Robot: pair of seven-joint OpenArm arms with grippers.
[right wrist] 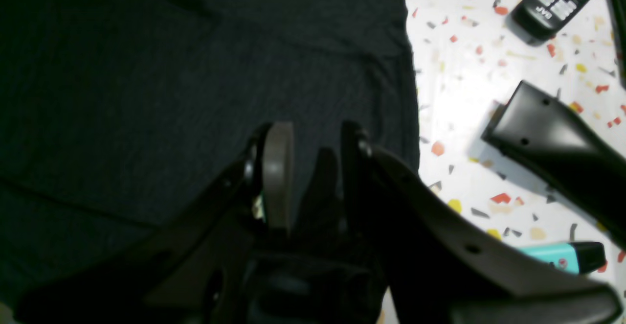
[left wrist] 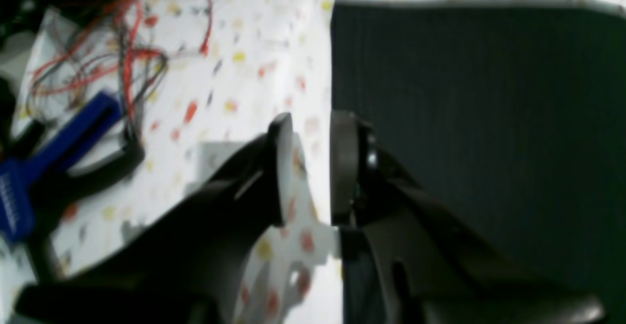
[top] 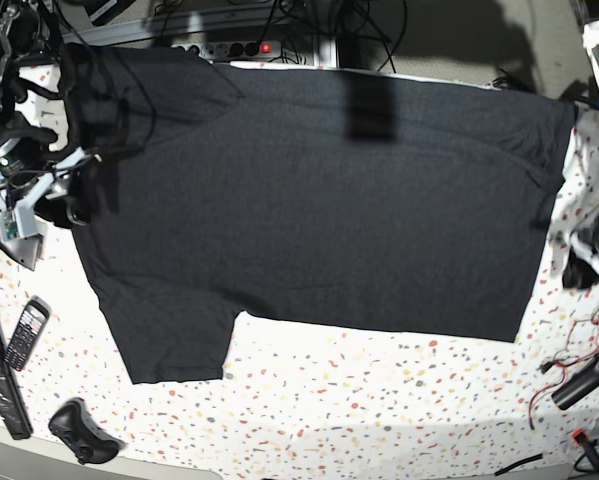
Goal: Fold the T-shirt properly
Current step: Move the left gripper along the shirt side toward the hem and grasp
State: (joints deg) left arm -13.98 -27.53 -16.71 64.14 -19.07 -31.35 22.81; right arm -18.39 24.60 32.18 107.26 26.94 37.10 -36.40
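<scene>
Lying flat and spread wide: one T-shirt (top: 319,200), plain black side up, filling the upper and middle of the base view on the speckled counter (top: 379,400). One short sleeve reaching toward lower left of that view, hem running straight down the right side, a few soft creases near the sleeve. Hovering over the cloth's straight edge at centre of the left wrist view: left gripper (left wrist: 310,167), fingers (left wrist: 342,162) parted with a gap, holding nothing. Sitting above black cloth at centre of the right wrist view: right gripper (right wrist: 315,172), fingers (right wrist: 278,172) likewise apart, gripping nothing. Counted elsewhere: one remote control (right wrist: 557,1) upper right, one teal marker (right wrist: 562,255) lower right, one blue clamp (left wrist: 44,167) at left, one tangle of red and black wires (left wrist: 122,55) upper left.
</scene>
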